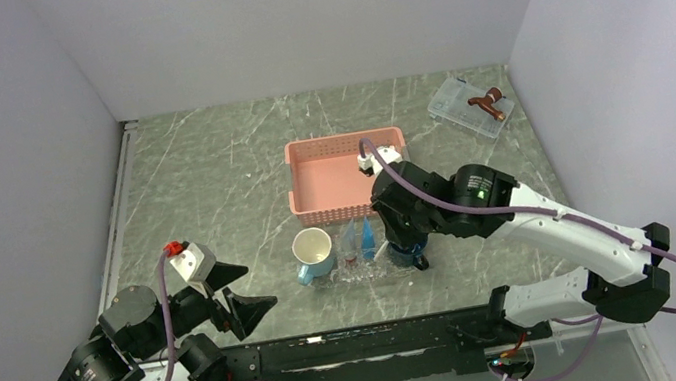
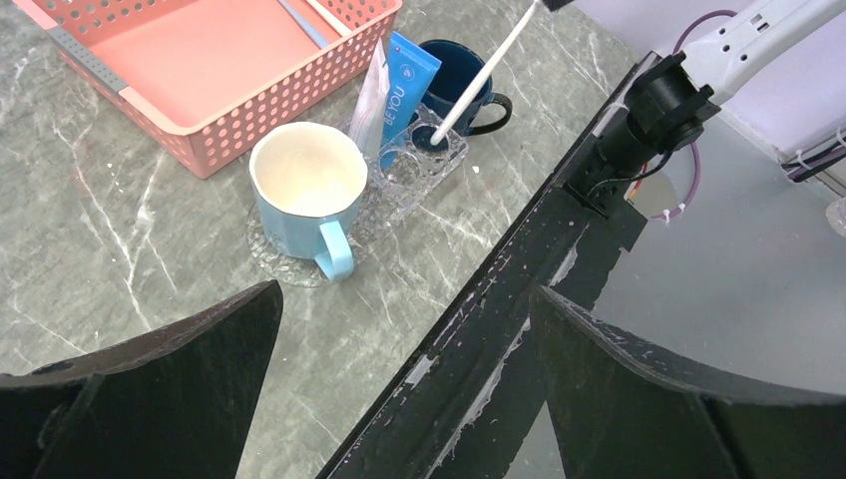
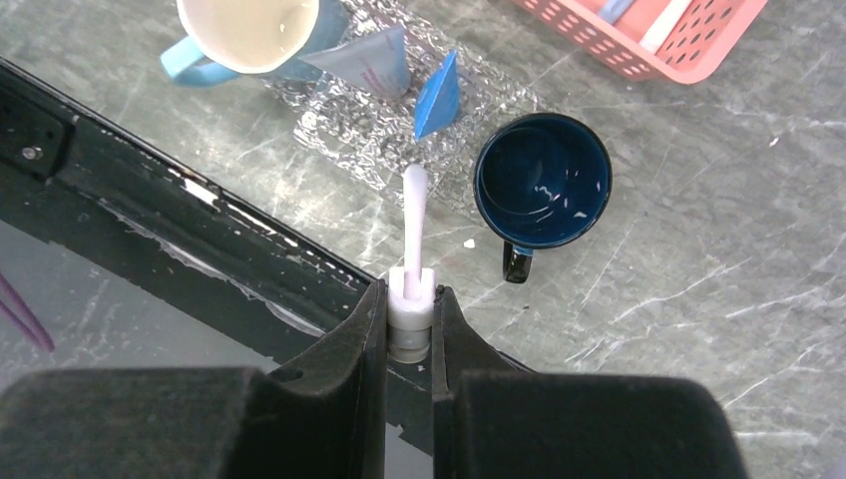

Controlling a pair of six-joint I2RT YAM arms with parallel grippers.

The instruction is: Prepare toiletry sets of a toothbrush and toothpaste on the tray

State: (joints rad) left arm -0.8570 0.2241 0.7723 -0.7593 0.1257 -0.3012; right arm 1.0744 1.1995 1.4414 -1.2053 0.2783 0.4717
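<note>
My right gripper (image 3: pixel 409 291) is shut on the thick end of a white toothbrush (image 3: pixel 414 225). It holds the brush at a slant, with the far end down at the near edge of the clear tray (image 3: pixel 349 135). The left wrist view shows the toothbrush (image 2: pixel 484 70) slanting down onto the tray (image 2: pixel 404 175). A blue toothpaste tube (image 3: pixel 437 95) and a translucent tube (image 3: pixel 371 60) stand on the tray. In the top view my right gripper (image 1: pixel 405 246) hangs over the tray's right end (image 1: pixel 381 270). My left gripper (image 1: pixel 241 301) is open and empty, left of the tray.
A light blue mug (image 1: pixel 313 252) stands on the tray's left end. A dark blue mug (image 3: pixel 542 180) stands just right of the tray. The pink basket (image 1: pixel 314 189) behind holds more slim sticks (image 3: pixel 663 25). A clear box (image 1: pixel 463 109) sits at the back right. The table's black front edge (image 2: pixel 519 289) runs close by.
</note>
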